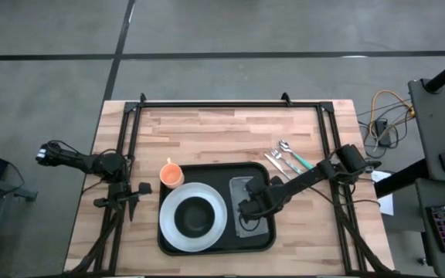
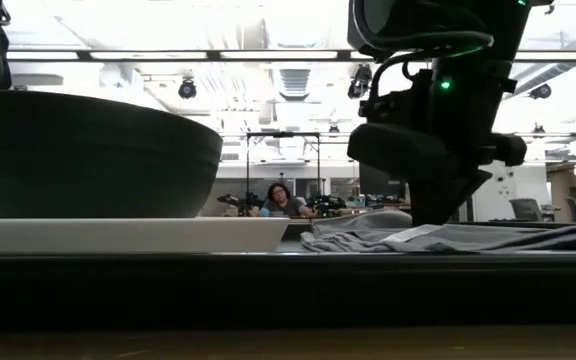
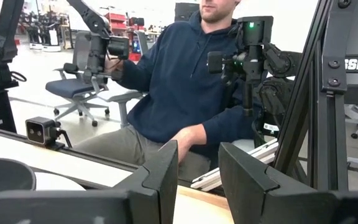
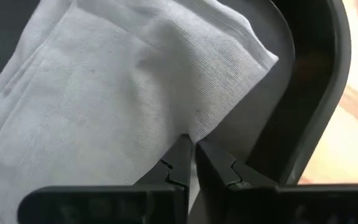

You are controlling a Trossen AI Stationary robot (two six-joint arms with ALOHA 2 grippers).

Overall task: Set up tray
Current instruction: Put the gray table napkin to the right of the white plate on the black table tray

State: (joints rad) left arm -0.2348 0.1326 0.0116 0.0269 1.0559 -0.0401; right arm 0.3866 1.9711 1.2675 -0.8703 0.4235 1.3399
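The glossy black plastic tray, rounded corners and raised rim, sits at the front of the slatted wooden worktop. The right gripper has its fingers pinched onto a soft, finely woven grey napkin inside it. The left gripper waits beside the tray, fingers apart.

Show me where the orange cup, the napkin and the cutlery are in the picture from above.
orange cup (image 1: 171, 174), high view, on its open top.
napkin (image 1: 242, 190), high view, on its bare far part.
cutlery (image 1: 287, 157), high view, on the middle of the group.
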